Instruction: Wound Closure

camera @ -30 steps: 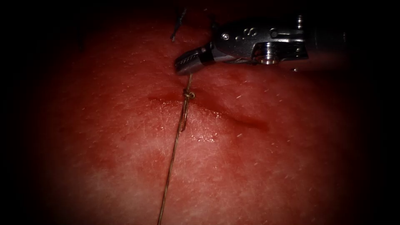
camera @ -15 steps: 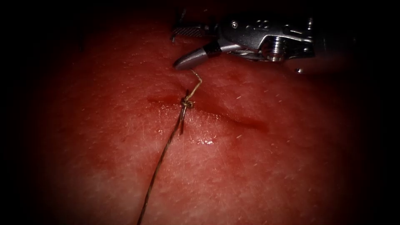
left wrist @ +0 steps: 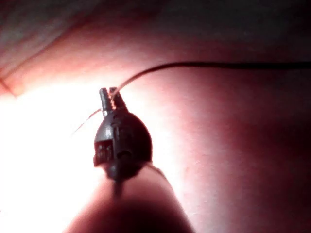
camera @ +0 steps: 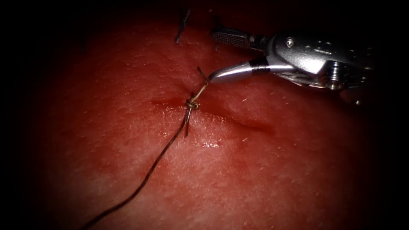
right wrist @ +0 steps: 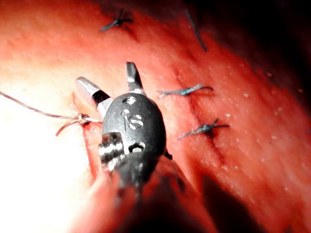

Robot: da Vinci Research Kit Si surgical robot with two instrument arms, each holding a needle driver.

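Observation:
A knot (camera: 192, 103) sits on the cut (camera: 238, 119) in the tissue (camera: 255, 170). From it a short thread tail (camera: 202, 85) sticks up towards my right tool (camera: 211, 56), whose jaws stand open around nothing, just right of the tail. The long thread (camera: 149, 168) runs from the knot down and to the left. In the left wrist view my left tool (left wrist: 109, 93) is shut on that thread (left wrist: 218, 64). The right wrist view has the right tool (right wrist: 108, 80) open just beyond the knot (right wrist: 83, 118).
Older stitches of dark thread (right wrist: 182, 91) (right wrist: 204, 128) cross a separate, closed cut beside this one. One dark thread end (camera: 182, 25) lies on the tissue above the knot. Red fluid glistens just below the knot (camera: 208, 142).
The right tool's jaws opened, let go of the short tail and drew back to the right. The long thread swung lower and to the left.

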